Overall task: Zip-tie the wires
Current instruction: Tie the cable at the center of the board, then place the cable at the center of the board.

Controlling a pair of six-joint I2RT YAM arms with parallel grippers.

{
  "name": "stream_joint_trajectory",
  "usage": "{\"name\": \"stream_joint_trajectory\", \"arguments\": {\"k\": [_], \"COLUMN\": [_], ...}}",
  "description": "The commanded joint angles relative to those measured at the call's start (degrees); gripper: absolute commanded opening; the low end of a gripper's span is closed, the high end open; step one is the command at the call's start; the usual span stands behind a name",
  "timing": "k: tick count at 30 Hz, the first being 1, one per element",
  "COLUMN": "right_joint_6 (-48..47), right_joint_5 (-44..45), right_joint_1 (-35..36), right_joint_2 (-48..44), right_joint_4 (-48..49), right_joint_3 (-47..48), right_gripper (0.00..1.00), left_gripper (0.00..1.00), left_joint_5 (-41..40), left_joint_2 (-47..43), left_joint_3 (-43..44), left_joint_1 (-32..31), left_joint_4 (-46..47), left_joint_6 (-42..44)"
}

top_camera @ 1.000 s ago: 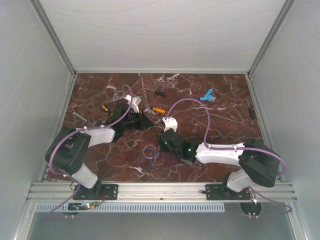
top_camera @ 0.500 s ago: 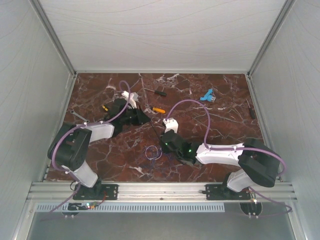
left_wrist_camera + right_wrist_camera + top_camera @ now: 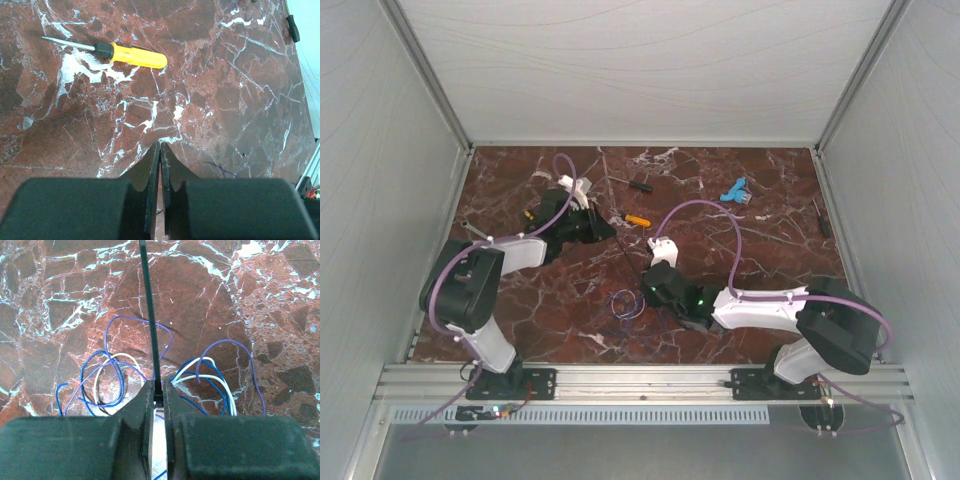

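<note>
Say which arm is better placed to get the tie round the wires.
Right. The right pincer is shut on the tie, with the wires looped either side of it. The left pincer is shut on nothing, off by the screwdriver.

You have bright, even light; table (image 3: 750, 270) sharp, soft shadows on it, pale walls (image 3: 650, 70) beyond it washed out.

White-and-black arms (image 3: 760, 307); lilac cables (image 3: 704, 201)
</note>
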Motion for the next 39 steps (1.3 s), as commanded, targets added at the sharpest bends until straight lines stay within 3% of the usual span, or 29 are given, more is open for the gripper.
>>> {"name": "stream_joint_trajectory", "arguments": {"k": [1, 14, 23, 32, 39], "right_joint_6": [0.89, 0.43, -8.8, -18.75, -32.32], "right_joint_5": [0.2, 1.3, 1.82, -8.14, -23.32], "right_joint_1": [0.76, 0.71, -4.15, -12.89, -17.17], "right_joint_2": [-1.7, -3.59, -5.78, -4.89, -1.11], "right_joint_4": [-3.08, -3.54, -6.1, -8.76, -18.19], "right_joint_3": [-1.7, -2.17, 6.95, 20.27, 31.99], "right_gripper": [0.0, 0.0, 0.0, 0.0, 0.0], "left_gripper": [0.0, 0.0, 0.0, 0.0, 0.0], "left_joint_5": [-4.01, -6.82, -7.89, -13.67, -27.85], "left_joint_2": [0.86, 2.54, -1.59, -7.45, -15.06], "left_joint_3": [4.74, 9.82, 18.73, 24.05, 23.54], "left_joint_1": [2.18, 3.96, 4.03, 4.05, 4.44], "left_joint_4": [3.32, 0.89, -4.12, -9.68, -19.49], "left_joint_6": [2.3, 2.33, 1.97, 4.01, 5.37]}}
